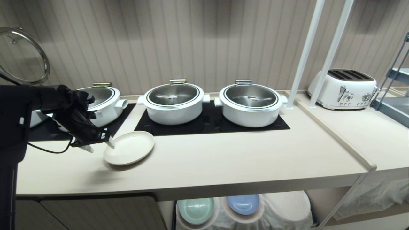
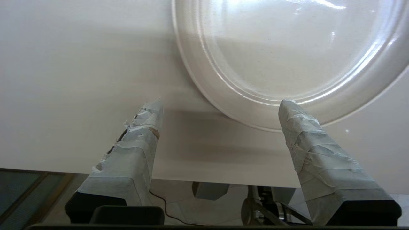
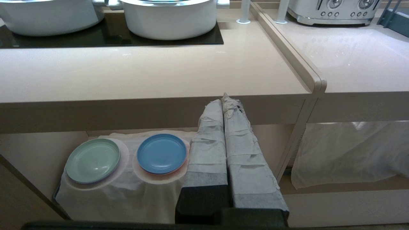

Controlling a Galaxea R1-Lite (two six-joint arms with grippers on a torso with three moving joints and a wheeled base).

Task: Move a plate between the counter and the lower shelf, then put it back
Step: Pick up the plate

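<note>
Cream plate (image 1: 129, 148) lies flat on table (image 1: 223, 159), left part, near cooktop. Left gripper (image 2: 220, 105) fingers apart, one tip over plate rim, holding nothing. Right gripper (image 3: 223, 102) fingers together, parked in front of the table, above its height. Plate looks stiff, light, smooth; best pinch at rim.

No text, label, brand, number or sign can be read anywhere in these views. The toaster (image 1: 344, 89), at about two o'clock in the head view, has small knobs and a lever on its front, but any marks beside them are too small to make out. The pots, plates and table carry no lettering.
</note>
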